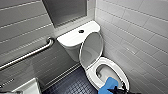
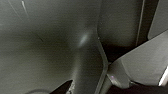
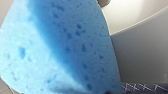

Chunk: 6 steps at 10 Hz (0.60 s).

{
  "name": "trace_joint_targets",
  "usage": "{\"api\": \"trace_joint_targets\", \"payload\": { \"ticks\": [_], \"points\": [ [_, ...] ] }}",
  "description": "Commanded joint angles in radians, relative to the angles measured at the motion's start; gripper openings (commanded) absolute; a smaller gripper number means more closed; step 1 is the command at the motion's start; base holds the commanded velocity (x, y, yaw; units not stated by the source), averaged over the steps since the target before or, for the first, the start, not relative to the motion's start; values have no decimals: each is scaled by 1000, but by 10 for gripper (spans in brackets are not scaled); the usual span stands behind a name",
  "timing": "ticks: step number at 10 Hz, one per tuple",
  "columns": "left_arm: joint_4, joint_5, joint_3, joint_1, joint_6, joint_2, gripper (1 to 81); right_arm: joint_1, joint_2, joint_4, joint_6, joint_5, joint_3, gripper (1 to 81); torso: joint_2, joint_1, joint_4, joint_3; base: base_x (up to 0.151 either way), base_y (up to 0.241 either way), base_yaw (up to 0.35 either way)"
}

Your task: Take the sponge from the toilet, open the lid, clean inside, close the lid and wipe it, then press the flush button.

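The right gripper (image 1: 114,89) is clamped on the sponge (image 1: 109,84), a bright blue porous block that sticks out ahead of the dark fingers. In the right wrist view the sponge (image 3: 60,47) looms large, with the white rim of the toilet (image 3: 130,15) curving just past its edge. Gripper and sponge hang over the nearest part of the toilet seat (image 1: 105,62), at the edge of the open bowl (image 1: 106,71); whether the sponge touches the seat I cannot tell.

Just beyond the gripper the lid (image 1: 91,48) stands raised, leaning back toward the tank (image 1: 75,37). Farther on, the flush button (image 1: 81,31) sits dark and round in the middle of the tank top.

To the gripper's left lies the dark blue tiled floor (image 1: 72,85). Well off that way a metal grab bar (image 1: 30,53) runs along the grey wall. Close on its right rises the white tiled wall (image 1: 140,32).

The left gripper (image 2: 63,88) shows as a dark edge against dim grey panels. Whether it is open or closed I cannot tell.
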Motion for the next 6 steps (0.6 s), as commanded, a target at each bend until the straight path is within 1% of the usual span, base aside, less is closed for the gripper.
{"api": "trace_joint_targets", "payload": {
  "ticks": [1,6],
  "points": [
    [-1,97,32,19,4,1,811,21,-157,3,4,-48,101,10,0,0,0,0,0,0,0],
    [3,97,32,19,5,1,811,-13,-346,3,4,-32,256,10,0,0,0,0,0,0,0]
  ]
}}
